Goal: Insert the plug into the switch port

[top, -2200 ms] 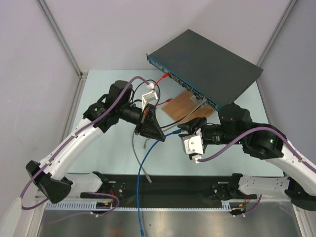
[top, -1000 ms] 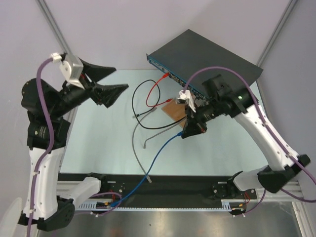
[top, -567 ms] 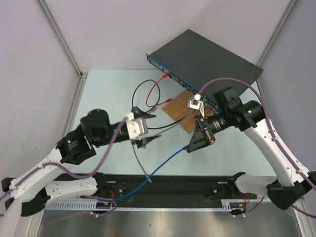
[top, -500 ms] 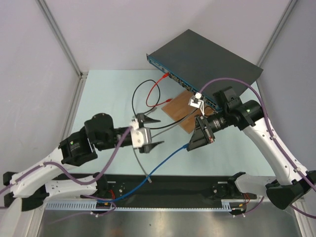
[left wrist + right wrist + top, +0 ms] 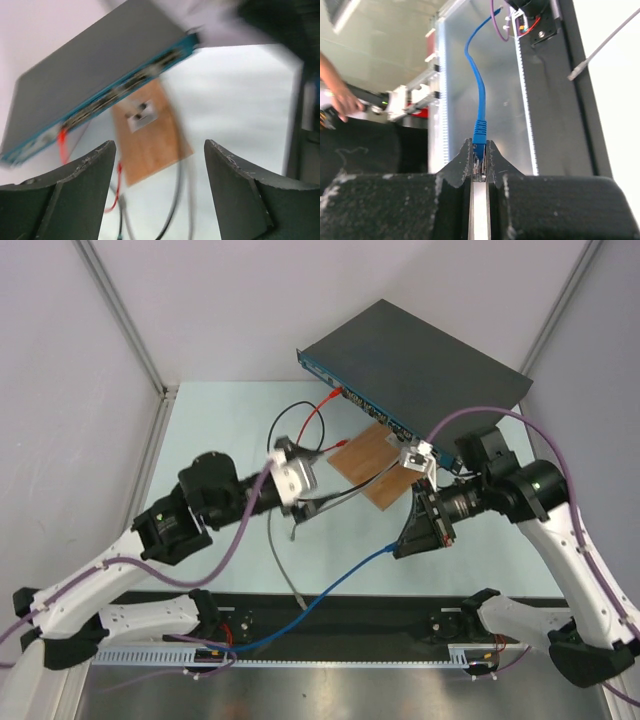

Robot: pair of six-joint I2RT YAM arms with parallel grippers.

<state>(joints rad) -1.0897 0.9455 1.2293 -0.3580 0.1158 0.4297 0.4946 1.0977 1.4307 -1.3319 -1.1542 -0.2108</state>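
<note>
Now my right gripper pinches the blue plug; I'd square its nose to a socket on the switch before pushing. My left gripper hangs wide, empty.

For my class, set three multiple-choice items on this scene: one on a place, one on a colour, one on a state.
1. Where does the wooden board lie relative to the switch? A) on top of it B) by its blue front C) behind it
2. What colour is the cable in the right gripper? A) red B) grey C) blue
3. How does the left gripper stand? A) open, empty B) shut, empty C) shut on the board
Answers: B, it lies along the port side; C, the jaws pinch a blue plug; A, its fingers stand apart, nothing between.
</note>
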